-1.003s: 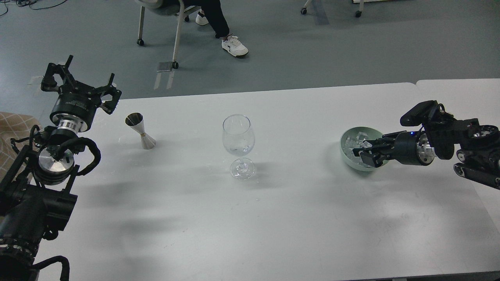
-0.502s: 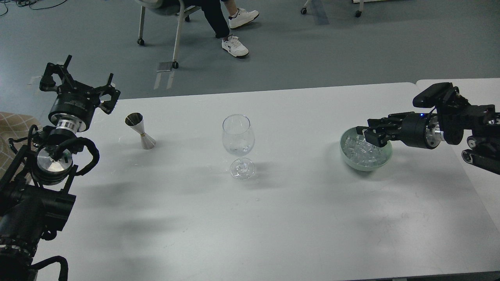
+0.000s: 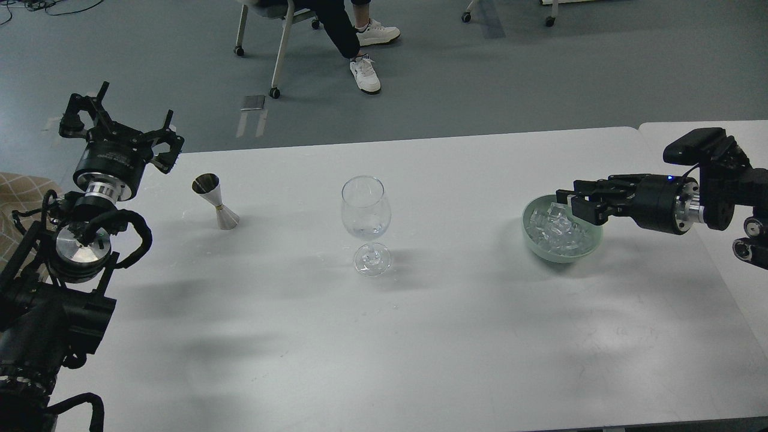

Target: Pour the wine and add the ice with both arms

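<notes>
A clear wine glass (image 3: pixel 366 207) stands mid-table with a little clear wine (image 3: pixel 368 230) at the bottom of its bowl. A pale green bowl (image 3: pixel 536 247) at the right holds several ice cubes (image 3: pixel 555 231). My right gripper (image 3: pixel 571 203) hovers over the bowl's right rim, fingers close together, with a clear cube (image 3: pixel 559 210) at its tips. A steel jigger (image 3: pixel 215 201) stands at the left. My left gripper (image 3: pixel 123 129) is open and empty, raised past the table's far left corner, left of the jigger.
The white table (image 3: pixel 420 336) adjoins a second table (image 3: pixel 690 135) at the right. A seated person's legs and a wheeled chair (image 3: pixel 282 42) are on the floor beyond the far edge. My left arm's bulk (image 3: pixel 60 288) covers the table's left edge.
My right gripper rose out of the ice bowl and drew back to the right above its rim. The left arm barely moved. The person's chair and feet shifted right.
</notes>
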